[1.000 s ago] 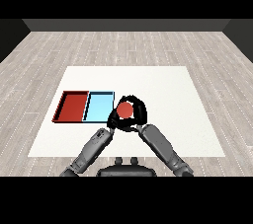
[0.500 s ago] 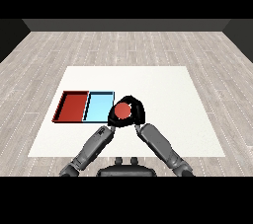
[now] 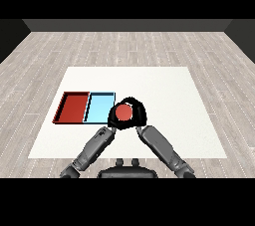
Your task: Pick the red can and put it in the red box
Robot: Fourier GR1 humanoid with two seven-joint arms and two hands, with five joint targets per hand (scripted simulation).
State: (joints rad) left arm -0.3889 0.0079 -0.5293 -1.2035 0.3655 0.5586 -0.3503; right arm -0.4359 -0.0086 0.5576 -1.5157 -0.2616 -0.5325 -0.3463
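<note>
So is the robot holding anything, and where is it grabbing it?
Yes, the red can. The right hand curls round its sides; the red top shows.

Desk point(image 3: 164, 90): smooth matt white; floor point(image 3: 124, 51): pale wood planks; red tray point(image 3: 73, 108), light blue tray point(image 3: 98, 108), red can point(image 3: 123, 113): smooth, plain-coloured; forearms: grey, faint sheen.

The right hand point(image 3: 135, 113) covers the red can's point(image 3: 123, 113) sides — only its top shows; left hand also in view.
</note>
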